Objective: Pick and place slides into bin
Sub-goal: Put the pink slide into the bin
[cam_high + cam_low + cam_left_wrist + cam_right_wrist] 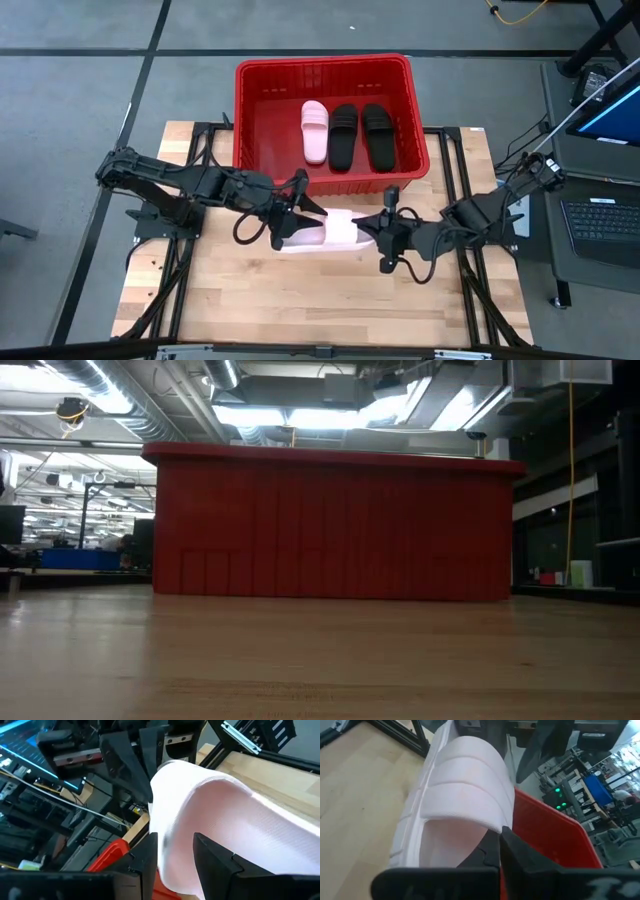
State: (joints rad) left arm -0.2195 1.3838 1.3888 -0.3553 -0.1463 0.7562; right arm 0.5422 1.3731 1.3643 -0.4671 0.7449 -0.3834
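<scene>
I am gripping the last pink slide (325,234) with my right claw above the table (300,310), just in front of the red bin (415,110). My left claw (287,222) is part open by its strap; my right claw (378,228) is clamping the edge of its strap (465,785). The slide's long axis is running from one claw to the other, parallel to the bin's near wall. The bin, already holding three slides (345,135), is lying straight ahead, equally near to both arms.
</scene>
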